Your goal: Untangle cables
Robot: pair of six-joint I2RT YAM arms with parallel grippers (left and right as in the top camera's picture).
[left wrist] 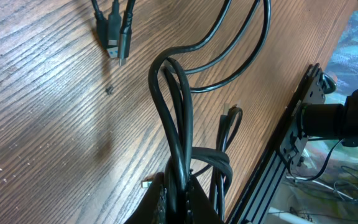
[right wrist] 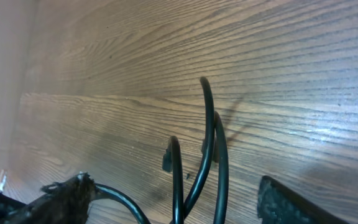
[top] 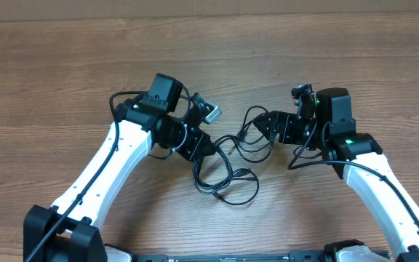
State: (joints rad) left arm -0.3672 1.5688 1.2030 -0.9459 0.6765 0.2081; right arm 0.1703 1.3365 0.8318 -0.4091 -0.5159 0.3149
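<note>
The cables [top: 228, 175] are thin black cords held up in tangled loops above the wooden table between my two arms. My left gripper [top: 201, 145] is at the left end of the tangle. In the left wrist view, the left gripper [left wrist: 180, 202] is shut on a couple of strands of the cables [left wrist: 173, 106], which rise in a narrow loop from the jaws. Small plugs [left wrist: 114, 37] are at the upper left. My right gripper [top: 259, 127] is at the right side of the tangle. Its jaws [right wrist: 174, 190] stand wide open, with three cable strands [right wrist: 205, 143] passing loosely between the fingers.
The table's front edge and a black aluminium rail [left wrist: 278, 162] run along the right of the left wrist view. Both white arms [top: 100, 167] reach in from the bottom corners. Bare wood [top: 209, 44] extends behind the tangle.
</note>
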